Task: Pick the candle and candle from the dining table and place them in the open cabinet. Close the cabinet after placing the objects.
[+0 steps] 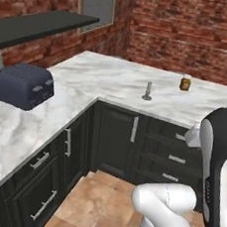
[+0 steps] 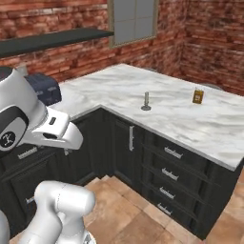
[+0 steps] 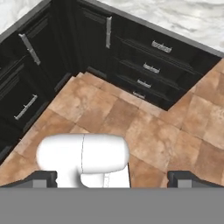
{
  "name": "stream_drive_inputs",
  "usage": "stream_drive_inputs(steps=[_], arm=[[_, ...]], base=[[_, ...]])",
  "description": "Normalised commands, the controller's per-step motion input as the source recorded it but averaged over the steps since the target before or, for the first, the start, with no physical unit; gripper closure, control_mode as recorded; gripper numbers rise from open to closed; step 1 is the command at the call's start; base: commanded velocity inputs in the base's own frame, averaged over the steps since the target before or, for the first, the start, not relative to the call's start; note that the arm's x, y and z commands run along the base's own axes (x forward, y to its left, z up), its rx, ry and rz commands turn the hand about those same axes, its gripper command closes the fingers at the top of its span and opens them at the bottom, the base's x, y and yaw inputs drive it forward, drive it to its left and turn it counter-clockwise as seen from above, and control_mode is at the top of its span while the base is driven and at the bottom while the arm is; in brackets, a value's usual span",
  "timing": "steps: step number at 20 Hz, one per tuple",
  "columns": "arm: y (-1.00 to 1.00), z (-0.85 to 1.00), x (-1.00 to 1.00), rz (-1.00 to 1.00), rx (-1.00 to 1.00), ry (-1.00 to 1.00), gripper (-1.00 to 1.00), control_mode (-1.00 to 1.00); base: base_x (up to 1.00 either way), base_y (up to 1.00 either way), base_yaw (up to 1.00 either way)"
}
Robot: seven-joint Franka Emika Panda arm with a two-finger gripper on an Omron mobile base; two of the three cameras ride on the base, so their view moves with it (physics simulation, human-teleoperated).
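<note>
A small grey candle on a round-based holder stands upright near the middle of the L-shaped marble worktop, far from my arm. The dining table and the cabinet are out of view. In the hand view my gripper looks down at the tiled floor. Its two dark fingertips stand wide apart at the bottom edge, open, with nothing between them.
An amber candle stands on the worktop to the right of the grey candle. A dark blue toaster sits on the left wing under a dark wall shelf. Black drawers and cupboard doors line the corner.
</note>
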Motion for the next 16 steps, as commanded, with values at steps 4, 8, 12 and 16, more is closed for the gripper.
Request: stream_drive_inputs(steps=[4,8,12,16], arm=[[0.00,0.00,0.00,0.00,0.00,0.00,-1.00,1.00],[0.00,0.00,0.00,0.00,0.00,0.00,-1.00,1.00],[0.00,0.00,0.00,0.00,0.00,0.00,-1.00,1.00],[0.00,0.00,0.00,0.00,0.00,0.00,-1.00,1.00]], base=[[0.31,0.01,-0.37],[0.35,0.02,-0.38],[0.44,0.04,-0.36],[0.63,0.08,-0.30]])
